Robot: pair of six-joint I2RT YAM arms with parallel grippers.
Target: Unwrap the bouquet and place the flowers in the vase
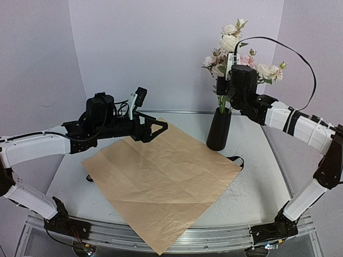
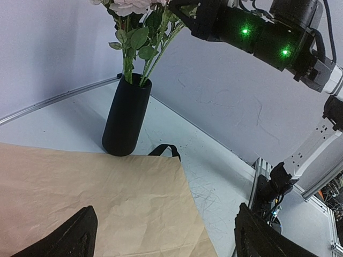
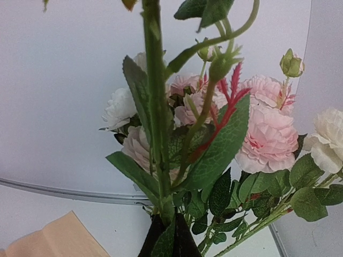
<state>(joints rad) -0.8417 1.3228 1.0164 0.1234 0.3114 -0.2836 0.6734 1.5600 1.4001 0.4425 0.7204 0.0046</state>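
flowers sit in vase — light, floppy thin stems, crushable blooms, so pinch low on stems (right gripper closed among them, hold unclear; left gripper wide open over paper).

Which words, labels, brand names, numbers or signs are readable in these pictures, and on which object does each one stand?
None can be read.
No text shows on the creased tan paper sheet, the tall matte black vase, the pink and white flowers, the black-and-white left arm or the right arm.
The green lights on the right arm are plain dots, not signs.
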